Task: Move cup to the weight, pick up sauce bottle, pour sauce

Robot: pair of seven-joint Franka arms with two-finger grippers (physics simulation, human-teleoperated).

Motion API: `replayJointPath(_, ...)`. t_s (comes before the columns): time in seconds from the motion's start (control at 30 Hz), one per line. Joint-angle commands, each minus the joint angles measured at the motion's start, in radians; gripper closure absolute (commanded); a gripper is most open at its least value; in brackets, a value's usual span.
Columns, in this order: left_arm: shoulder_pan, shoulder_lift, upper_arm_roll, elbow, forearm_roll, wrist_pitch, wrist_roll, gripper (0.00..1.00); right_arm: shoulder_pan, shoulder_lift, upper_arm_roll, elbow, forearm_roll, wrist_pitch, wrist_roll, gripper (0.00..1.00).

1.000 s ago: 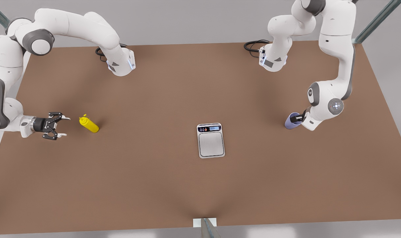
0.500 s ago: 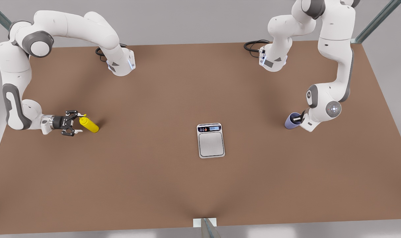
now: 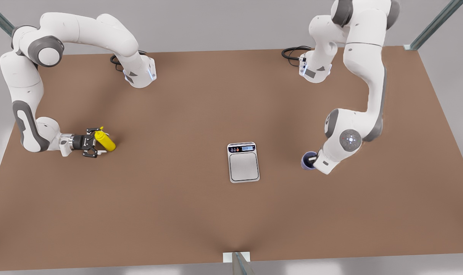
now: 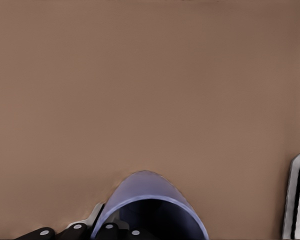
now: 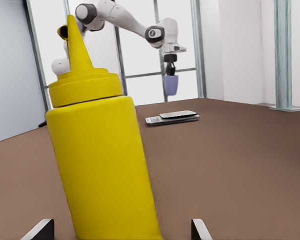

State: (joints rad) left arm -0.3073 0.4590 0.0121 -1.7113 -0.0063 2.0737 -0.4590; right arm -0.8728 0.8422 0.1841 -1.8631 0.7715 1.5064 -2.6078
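Carrying the cup (image 3: 307, 160) clenched in the left tool (image 3: 312, 162) toward the weight (image 3: 243, 162), keep it level; the right tool (image 3: 94, 147), fingers spread, brackets the sauce bottle (image 3: 105, 140) standing on the bench (image 3: 200, 214).

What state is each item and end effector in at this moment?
cup: upright, lifted off the table, not yet on the scale.
kitchen scale: flat on the table, display lit.
sauce bottle: upright on the table, cap on, not gripped.
left end effector: shut on the cup's rim.
right end effector: open, fingers either side of the sauce bottle.
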Motion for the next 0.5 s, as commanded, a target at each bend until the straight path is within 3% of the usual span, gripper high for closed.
replayJointPath(0.0, -0.016, 0.015, 0.000, 0.024, -0.064, -0.006, -0.035, 0.79, 0.000, 0.000, 0.000, -0.002, 0.000, 0.000, 0.000, 0.00)
replayJointPath(0.1, -0.167, 0.170, 0.000, 0.268, -0.109, -0.119, -0.305, 0.79, 0.008, -0.002, 0.002, -0.007, 0.003, 0.002, 0.000, 0.00)
replayJointPath(0.17, -0.188, 0.270, -0.047, 0.407, -0.119, -0.119, -0.444, 0.79, 0.009, -0.002, 0.006, -0.019, 0.005, 0.017, 0.002, 0.00)
replayJointPath(0.33, -0.191, 0.366, -0.103, 0.503, -0.119, -0.070, -0.518, 0.79, 0.009, -0.006, 0.041, -0.041, 0.020, 0.044, 0.003, 0.00)
replayJointPath(0.37, -0.193, 0.374, -0.104, 0.501, -0.119, -0.070, -0.518, 0.79, 0.008, -0.006, 0.054, -0.042, 0.020, 0.048, 0.002, 0.09)
replayJointPath(0.43, -0.194, 0.374, -0.107, 0.499, -0.115, -0.083, -0.517, 0.79, 0.008, -0.008, 0.061, -0.042, 0.020, 0.055, 0.003, 0.41)
replayJointPath(0.47, -0.196, 0.374, -0.116, 0.499, -0.112, -0.098, -0.514, 0.79, 0.009, -0.008, 0.061, -0.042, 0.020, 0.055, 0.006, 0.44)
